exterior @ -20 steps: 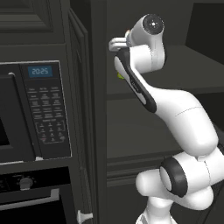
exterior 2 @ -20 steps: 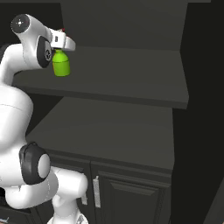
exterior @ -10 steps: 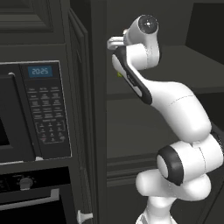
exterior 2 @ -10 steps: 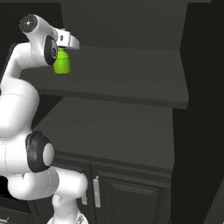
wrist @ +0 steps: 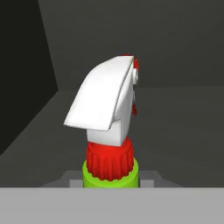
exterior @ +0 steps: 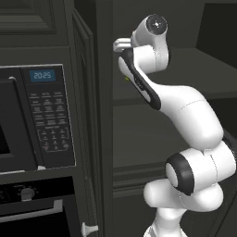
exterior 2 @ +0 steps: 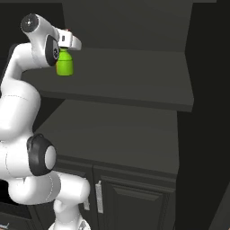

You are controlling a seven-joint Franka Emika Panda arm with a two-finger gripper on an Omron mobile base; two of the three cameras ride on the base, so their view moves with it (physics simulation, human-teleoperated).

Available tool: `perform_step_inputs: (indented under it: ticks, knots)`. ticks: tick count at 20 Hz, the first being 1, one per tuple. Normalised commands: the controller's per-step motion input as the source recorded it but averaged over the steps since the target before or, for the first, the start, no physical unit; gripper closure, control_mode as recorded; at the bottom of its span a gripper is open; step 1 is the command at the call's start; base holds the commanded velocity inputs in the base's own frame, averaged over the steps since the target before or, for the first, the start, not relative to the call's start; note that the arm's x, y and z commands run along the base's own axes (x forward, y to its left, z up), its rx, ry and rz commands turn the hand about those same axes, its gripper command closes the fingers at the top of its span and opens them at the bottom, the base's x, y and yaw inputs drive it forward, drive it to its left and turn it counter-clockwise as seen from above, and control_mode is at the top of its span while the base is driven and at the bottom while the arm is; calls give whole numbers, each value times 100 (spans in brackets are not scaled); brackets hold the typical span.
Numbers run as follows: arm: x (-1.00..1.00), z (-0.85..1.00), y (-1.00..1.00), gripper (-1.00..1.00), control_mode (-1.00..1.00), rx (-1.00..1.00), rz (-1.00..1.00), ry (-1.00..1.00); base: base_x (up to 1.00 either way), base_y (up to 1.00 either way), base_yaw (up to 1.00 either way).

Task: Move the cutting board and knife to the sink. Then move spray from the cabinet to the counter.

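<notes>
Reaching into cabinet [exterior 2: 134,85], upper left of right base view: gripper [exterior 2: 67,44] over spray [exterior 2: 64,64] top; spray bottle held.

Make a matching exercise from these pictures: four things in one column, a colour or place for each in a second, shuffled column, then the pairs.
Things
1. spray body
2. spray neck
3. nozzle
4. microwave

Colour or place
A. red
B. left of the cabinet, keypad facing out
C. white
D. green, above the upper shelf

Pairs: 1-D, 2-A, 3-C, 4-B
</notes>
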Motion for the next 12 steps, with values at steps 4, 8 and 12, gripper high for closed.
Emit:
perform_step_inputs:
  ticks: [4, 8, 12]
  knots:
    - [-28, 26, 0, 100, -100, 0, 0, -32, 0, 0, 0]
    - [-26, 19, 0, 100, -100, 0, 0, -21, 0, 0, 0]
    - [-7, 0, 0, 100, -100, 0, 0, -1, 0, 0, 0]
